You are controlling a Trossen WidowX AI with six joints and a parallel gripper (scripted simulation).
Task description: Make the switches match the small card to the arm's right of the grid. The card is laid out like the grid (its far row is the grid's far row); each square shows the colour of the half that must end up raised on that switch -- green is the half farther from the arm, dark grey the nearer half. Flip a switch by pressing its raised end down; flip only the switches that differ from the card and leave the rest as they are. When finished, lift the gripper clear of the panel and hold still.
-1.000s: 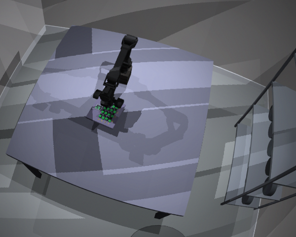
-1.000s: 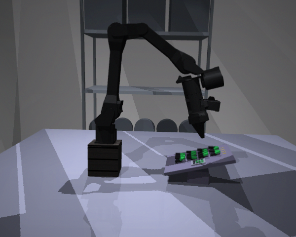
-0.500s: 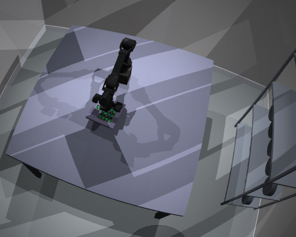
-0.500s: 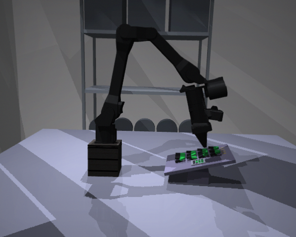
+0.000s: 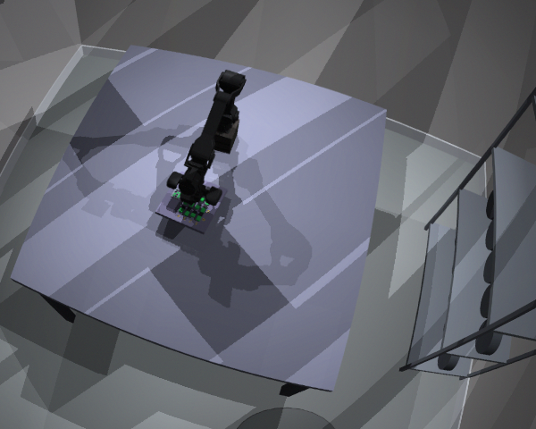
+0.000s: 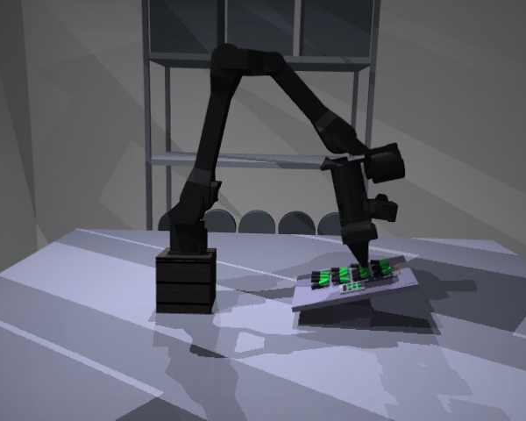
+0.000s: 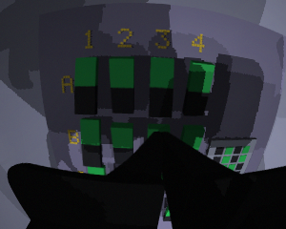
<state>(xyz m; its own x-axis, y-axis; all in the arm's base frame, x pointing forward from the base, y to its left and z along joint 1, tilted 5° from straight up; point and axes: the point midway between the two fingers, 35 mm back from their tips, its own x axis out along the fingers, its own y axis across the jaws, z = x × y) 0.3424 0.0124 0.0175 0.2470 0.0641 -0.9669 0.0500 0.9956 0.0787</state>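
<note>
The tilted switch panel (image 5: 166, 206) (image 6: 309, 300) (image 7: 248, 95) carries a lettered, numbered grid of green and dark switches. In the wrist view, switches A1 (image 7: 86, 72), A2 (image 7: 121, 72), A3 (image 7: 161, 72) and A4 (image 7: 200, 77) show green far halves and dark near halves. B1 (image 7: 91, 132), B2 (image 7: 122, 135) and B4 (image 7: 194, 135) are partly visible. My gripper (image 6: 364, 266) (image 7: 160, 139) is shut and empty, its tips at or just above B3 (image 7: 158, 128), hiding its near half. Rows C and D are mostly hidden. The card (image 6: 352, 287) (image 7: 232, 141) shows a far row of dark, green, dark, green; its nearest part is hidden.
The arm's wooden base block (image 6: 186, 282) stands on the table (image 5: 277, 184) (image 6: 95, 289), short of the panel. A shelf rack (image 5: 476, 239) (image 6: 259, 159) stands beyond the table. Shadows of the arm fall across the panel and table.
</note>
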